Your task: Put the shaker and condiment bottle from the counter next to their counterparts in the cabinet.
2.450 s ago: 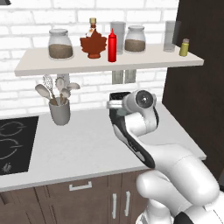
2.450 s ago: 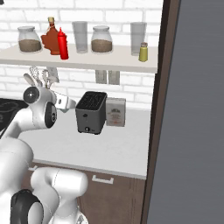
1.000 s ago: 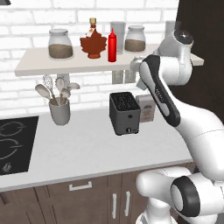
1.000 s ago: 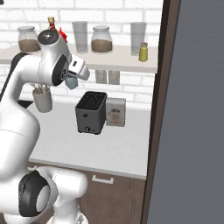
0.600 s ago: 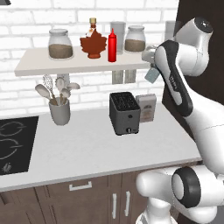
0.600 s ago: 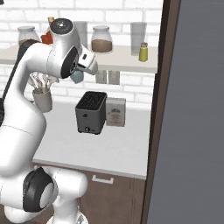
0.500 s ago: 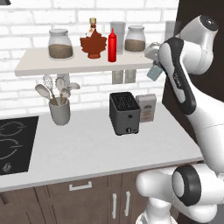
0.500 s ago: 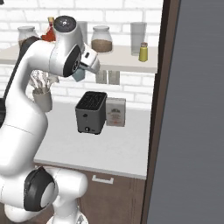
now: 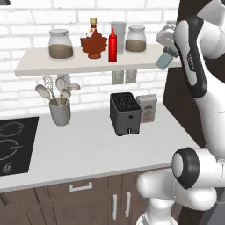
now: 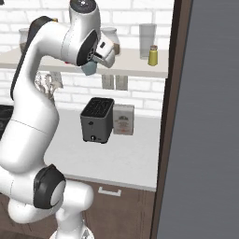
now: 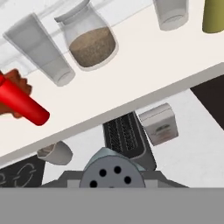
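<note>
Shaker (image 9: 163,61) is up in the air, clamped in the pincer (image 10: 92,66), which is closed tight on it. In the hand view you're looking straight at its grey perforated cap (image 11: 110,173). It's hanging just in front of the front edge of the cabinet (image 9: 35,66) shelf board, near the right end in the left base view, roughly at board height and tilted.

Room on the shelf: the left part is busy, with a brown-filled jar (image 9: 60,44), the maple-leaf syrup bottle (image 9: 93,43) and the red condiment bottle (image 9: 112,46) right beside it, then a clear glass (image 9: 117,30) and a second jar (image 9: 135,39). Further right there's bare board between that jar and another glass (image 10: 147,40) with the yellow-green shaker (image 10: 152,55) next to it. The dark wall panel (image 10: 165,116) closes off the shelf's right end, so not much slack on that side.

Below, the toaster (image 9: 125,113) and a small box (image 9: 146,108) sit at the back of the counter (image 9: 88,149), well under the held shaker.

Versus half a second back: the arm has swung further right and a bit higher, carrying the shaker from below the shelf edge up level with it. Everything on the shelf and counter is where it was.
</note>
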Motion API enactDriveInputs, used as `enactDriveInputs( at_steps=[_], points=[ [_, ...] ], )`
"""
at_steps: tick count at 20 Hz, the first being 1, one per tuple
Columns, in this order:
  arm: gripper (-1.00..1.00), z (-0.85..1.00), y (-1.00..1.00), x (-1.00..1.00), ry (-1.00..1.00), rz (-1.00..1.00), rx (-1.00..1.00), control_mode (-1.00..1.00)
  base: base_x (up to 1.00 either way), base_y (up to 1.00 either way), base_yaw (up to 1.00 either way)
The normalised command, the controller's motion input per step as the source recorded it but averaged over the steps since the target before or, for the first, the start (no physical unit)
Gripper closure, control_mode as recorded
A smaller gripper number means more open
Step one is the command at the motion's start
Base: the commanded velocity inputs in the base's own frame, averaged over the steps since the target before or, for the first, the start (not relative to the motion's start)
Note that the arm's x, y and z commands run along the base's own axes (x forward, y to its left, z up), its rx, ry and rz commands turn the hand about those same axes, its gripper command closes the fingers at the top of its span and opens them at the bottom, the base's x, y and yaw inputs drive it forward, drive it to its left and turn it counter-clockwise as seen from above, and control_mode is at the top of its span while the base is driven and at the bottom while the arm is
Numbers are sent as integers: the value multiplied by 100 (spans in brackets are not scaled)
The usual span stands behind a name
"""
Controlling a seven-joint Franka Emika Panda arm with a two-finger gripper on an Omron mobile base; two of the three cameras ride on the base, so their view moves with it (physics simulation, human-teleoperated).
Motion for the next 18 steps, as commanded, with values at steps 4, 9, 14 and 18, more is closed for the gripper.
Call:
enactDriveInputs(
  at_steps=[4, 9, 14, 18],
  points=[
    [100, 14, -19, 8, 2, -4, 0, -100, 0, 0, 0],
    [100, 0, -22, 2, 2, -22, -9, -100, 0, 0, 0],
    [100, 0, -18, 4, 0, -17, -4, -100, 0, 0, 0],
    [100, 0, -19, 4, 1, 0, 6, -100, 0, 0, 0]
  ],
)
